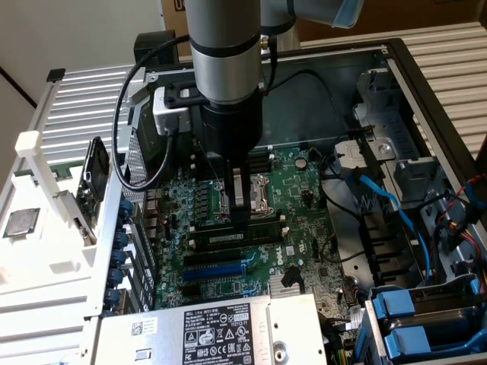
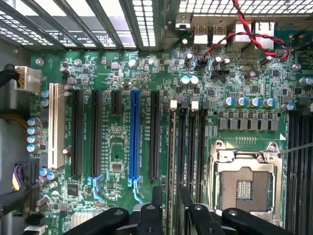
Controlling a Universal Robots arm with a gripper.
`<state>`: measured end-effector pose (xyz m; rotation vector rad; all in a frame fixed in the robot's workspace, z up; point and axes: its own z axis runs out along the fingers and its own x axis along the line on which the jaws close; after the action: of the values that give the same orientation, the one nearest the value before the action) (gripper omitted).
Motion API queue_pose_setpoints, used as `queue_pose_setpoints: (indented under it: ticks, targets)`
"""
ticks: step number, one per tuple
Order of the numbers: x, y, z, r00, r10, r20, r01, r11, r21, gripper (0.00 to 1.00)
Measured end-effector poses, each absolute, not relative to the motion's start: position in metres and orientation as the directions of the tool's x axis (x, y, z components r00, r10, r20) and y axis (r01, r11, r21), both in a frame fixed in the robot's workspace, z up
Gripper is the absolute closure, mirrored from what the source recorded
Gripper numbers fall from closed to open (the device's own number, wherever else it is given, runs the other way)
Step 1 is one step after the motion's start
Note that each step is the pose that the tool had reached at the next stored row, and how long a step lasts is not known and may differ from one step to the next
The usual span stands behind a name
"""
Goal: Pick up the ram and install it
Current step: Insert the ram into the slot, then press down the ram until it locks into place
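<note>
The ram is a thin dark stick lying along the first black memory slot, just in front of the processor socket. In the wrist view the ram appears edge-on as a narrow line running down that slot. My gripper reaches straight down onto the ram's middle. In the wrist view my gripper has one black finger on each side of the stick, open around it. Whether the stick is fully seated in the slot is not visible.
The open processor socket lies right beside the memory slots. A blue expansion slot and black slots sit on the other side. The power supply, blue drive caddies and cables crowd the case. A silver processor chip rests outside.
</note>
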<state>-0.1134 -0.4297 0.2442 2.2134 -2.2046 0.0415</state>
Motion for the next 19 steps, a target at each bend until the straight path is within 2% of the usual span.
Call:
queue_pose_setpoints:
  ticks: [15,16,17,18,19]
  targets:
    - [-0.1135,-0.4297,0.2445,0.004,-1.000,0.031,-1.000,-0.004,-0.007,0.73]
    - [-0.1134,-0.4297,0.2445,0.004,-1.000,0.031,-1.000,-0.004,-0.007,0.75]
    - [-0.1134,-0.4297,0.2445,0.004,-1.000,0.031,-1.000,-0.004,-0.007,0.81]
    - [-0.1135,-0.4297,0.2445,0.004,-1.000,0.031,-1.000,-0.004,-0.007,0.81]
    - [-0.1134,-0.4297,0.2445,0.004,-1.000,0.031,-1.000,-0.004,-0.007,0.88]
